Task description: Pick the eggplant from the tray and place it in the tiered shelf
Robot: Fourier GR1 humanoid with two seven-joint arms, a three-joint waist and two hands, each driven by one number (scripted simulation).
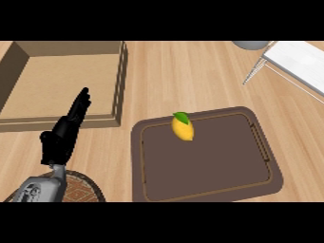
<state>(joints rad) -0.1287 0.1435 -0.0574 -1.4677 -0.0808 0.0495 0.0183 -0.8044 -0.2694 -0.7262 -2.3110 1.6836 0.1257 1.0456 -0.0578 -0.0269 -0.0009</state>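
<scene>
Yellow oval eggplant with green leaf cap (183, 127): lying near upper edge of dark brown rectangular tray (206, 190) on wooden counter (185, 76). Black left hand (67, 130): fingers straight, together, empty, left of tray. White wire tiered shelf (304, 66): far right, well apart. Risk: rounded fruit rolling from grasp; long carry across tray.

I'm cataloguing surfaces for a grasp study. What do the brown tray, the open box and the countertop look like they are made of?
The brown tray looks like matte dark plastic or stained wood: flat brown, no shine, thin lighter line inside its rim. The open box looks like cardboard or plain fibreboard: uniform tan walls, no grain. The countertop looks like light wood: pale streaky plank grain, satin finish.
</scene>
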